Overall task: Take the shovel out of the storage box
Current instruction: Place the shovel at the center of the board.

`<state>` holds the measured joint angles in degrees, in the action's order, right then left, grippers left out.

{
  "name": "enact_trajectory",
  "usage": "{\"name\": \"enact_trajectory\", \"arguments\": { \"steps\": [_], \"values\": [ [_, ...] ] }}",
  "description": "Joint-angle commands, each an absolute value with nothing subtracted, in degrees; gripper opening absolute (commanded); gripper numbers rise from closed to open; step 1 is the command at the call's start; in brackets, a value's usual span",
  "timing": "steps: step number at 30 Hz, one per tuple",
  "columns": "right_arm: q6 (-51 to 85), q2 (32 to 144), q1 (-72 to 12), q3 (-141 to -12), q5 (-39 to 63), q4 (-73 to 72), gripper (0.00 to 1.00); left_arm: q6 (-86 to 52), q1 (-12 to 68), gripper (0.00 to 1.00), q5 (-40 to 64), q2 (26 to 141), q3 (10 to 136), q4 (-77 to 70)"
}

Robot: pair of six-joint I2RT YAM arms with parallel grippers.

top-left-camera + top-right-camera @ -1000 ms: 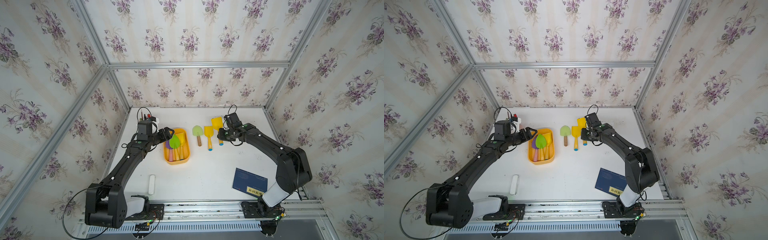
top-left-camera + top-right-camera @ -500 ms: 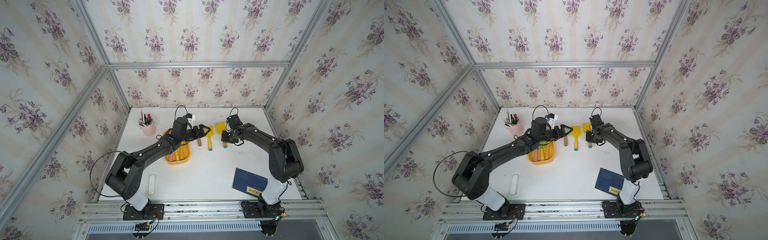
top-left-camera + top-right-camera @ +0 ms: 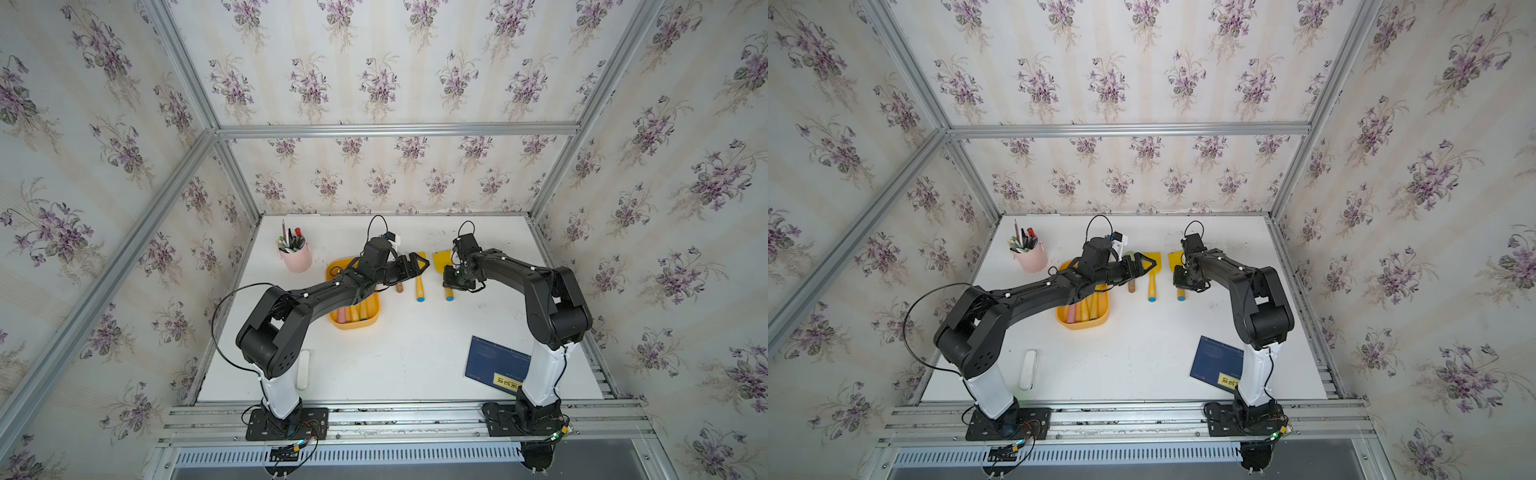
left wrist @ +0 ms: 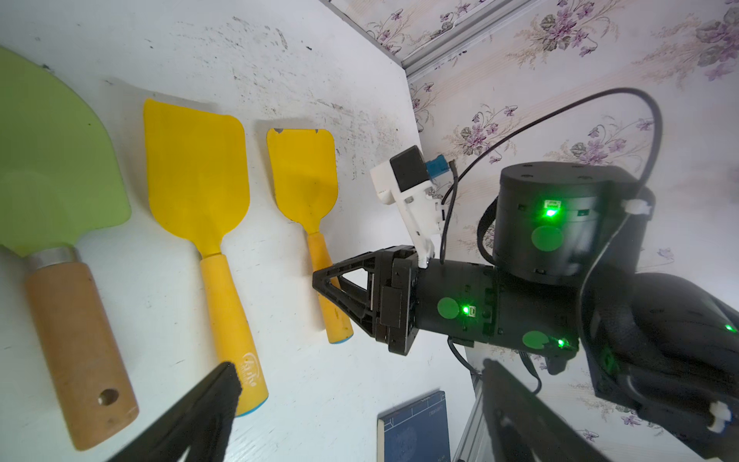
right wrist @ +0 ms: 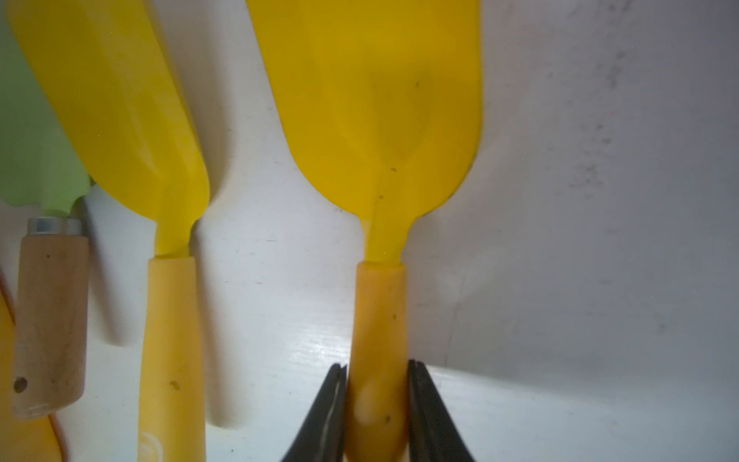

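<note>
The yellow-orange storage box (image 3: 353, 322) (image 3: 1083, 322) lies left of centre, half hidden under my left arm; pink and orange handles show inside it. Right of it, three shovels lie side by side on the table. The green shovel (image 4: 52, 168) (image 5: 36, 160) has a wooden handle. Beside it lies a yellow shovel (image 3: 419, 286) (image 4: 200, 180). My right gripper (image 5: 376, 380) (image 3: 455, 282) is shut on the handle of the other yellow shovel (image 3: 441, 261) (image 4: 304, 176). My left gripper (image 3: 415, 266) (image 3: 1144, 266) (image 4: 360, 372) hovers open and empty over the green and middle shovels.
A pink pen cup (image 3: 296, 257) stands at the back left. A blue book (image 3: 494, 361) lies at the front right near my right arm's base. A white oblong object (image 3: 304, 370) lies at the front left. Papered walls close in three sides.
My left arm has swung right, from the box's far end to above the shovels on the table, uncovering the pen cup. My right gripper stays shut on the yellow handle.
</note>
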<state>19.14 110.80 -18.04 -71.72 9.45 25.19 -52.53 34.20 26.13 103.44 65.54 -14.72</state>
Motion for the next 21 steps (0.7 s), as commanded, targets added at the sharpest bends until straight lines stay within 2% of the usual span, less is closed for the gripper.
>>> {"name": "enact_trajectory", "arguments": {
  "steps": [1, 21],
  "values": [
    [18.9, 110.8, -18.1, -71.3, 10.7, 24.0, 0.19, -52.0, 34.5, 0.93, 26.6, 104.9, 66.1, -16.4],
    [19.2, 111.6, -18.6, -71.5, 12.0, 23.4, 0.22, -51.7, 35.2, 0.93, 26.5, 107.1, 66.0, -16.4]
  ]
}}
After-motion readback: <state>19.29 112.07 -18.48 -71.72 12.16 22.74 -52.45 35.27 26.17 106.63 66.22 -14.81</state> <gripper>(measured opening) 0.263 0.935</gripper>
